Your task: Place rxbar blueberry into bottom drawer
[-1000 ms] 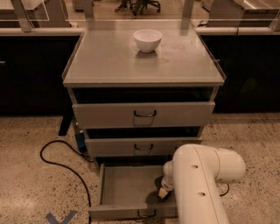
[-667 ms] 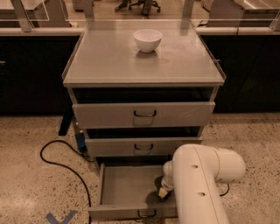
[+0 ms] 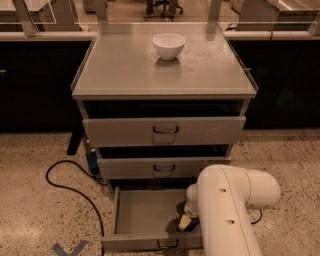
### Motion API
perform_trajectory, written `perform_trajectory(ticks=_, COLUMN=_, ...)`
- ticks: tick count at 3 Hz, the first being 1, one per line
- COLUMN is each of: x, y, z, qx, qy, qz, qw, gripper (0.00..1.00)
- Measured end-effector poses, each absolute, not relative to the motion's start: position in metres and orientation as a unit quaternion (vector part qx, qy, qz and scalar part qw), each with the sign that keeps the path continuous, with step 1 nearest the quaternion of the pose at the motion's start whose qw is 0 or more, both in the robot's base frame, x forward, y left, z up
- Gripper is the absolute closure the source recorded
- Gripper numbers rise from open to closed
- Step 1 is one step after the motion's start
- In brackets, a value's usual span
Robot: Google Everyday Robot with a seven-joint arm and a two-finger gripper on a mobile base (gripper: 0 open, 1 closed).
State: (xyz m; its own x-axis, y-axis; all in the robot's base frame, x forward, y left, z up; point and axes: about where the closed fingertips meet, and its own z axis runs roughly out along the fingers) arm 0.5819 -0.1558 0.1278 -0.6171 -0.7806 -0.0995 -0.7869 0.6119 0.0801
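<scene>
The cabinet (image 3: 100, 131) carries a white bowl (image 3: 168, 46) on its tabletop (image 3: 125, 65), and the bottom drawer (image 3: 145, 212) stands pulled out well past the two above it, so its tray is open from overhead. My arm (image 3: 230, 210) bends down over the drawer's right front corner with the gripper (image 3: 187, 222) low inside the tray, which I judge to be a placing position. Whether the gripper is closed I cannot tell, and I cannot pick out the bar: a dark shape at the gripper's tip may be it.

Speckled floor (image 3: 35, 215), dark cabinets (image 3: 35, 85) behind, possibly chairs (image 3: 162, 7)
</scene>
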Motion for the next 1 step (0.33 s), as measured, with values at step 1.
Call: perform_trajectory(ticks=1, x=0.5819, y=-0.1558, z=0.1278, qx=-0.437, qy=0.897, qz=0.058, qw=0.027, gripper=0.00)
